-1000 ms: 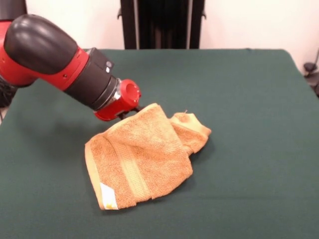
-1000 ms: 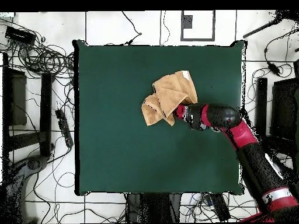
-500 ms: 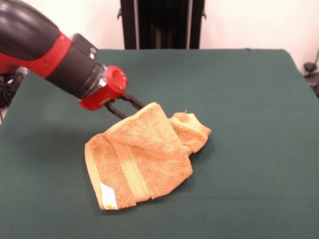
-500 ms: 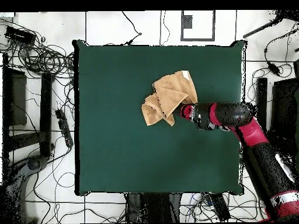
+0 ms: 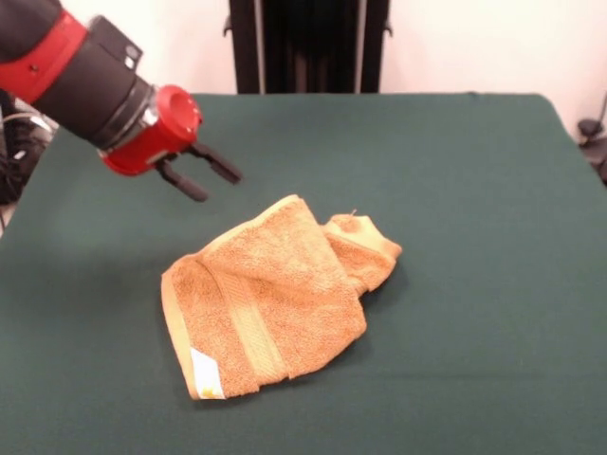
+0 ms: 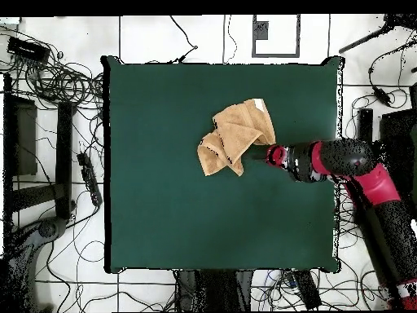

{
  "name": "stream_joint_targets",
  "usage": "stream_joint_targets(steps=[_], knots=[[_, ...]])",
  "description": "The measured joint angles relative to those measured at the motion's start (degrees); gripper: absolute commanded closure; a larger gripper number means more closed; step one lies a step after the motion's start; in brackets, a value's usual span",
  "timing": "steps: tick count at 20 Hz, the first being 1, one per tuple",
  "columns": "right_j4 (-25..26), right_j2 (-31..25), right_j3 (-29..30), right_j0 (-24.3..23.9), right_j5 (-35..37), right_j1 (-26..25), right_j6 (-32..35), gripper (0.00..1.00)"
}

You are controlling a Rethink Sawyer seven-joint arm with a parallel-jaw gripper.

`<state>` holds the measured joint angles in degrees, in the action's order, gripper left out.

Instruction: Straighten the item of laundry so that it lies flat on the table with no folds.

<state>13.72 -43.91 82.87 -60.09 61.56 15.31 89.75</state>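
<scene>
The orange-tan towel (image 5: 270, 299) lies folded over on the green table (image 5: 474, 237), with a bunched lump at its right end and a small white label (image 5: 206, 373) at its near left corner. My gripper (image 5: 218, 185) is open and empty, above the table just left of and beyond the towel's far corner, not touching it. In the overhead view the towel (image 6: 234, 136) sits right of the table's middle and the gripper (image 6: 259, 153) is at its lower right edge.
A black frame (image 5: 308, 45) stands beyond the table's far edge. Cables (image 6: 57, 81) and equipment lie on the floor around the table in the overhead view.
The gripper has let go of the towel's far corner and drawn back up and to the left in the front view. The towel stays as it was.
</scene>
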Motion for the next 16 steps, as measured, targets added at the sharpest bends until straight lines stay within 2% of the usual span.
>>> stream_joint_targets(steps=[7,16], knots=[[-2.7,0.0,0.0,0.0,0.9,2.2,0.0,0.0],[-4.5,-0.1,0.0,0.0,0.9,1.7,0.0,0.0]])
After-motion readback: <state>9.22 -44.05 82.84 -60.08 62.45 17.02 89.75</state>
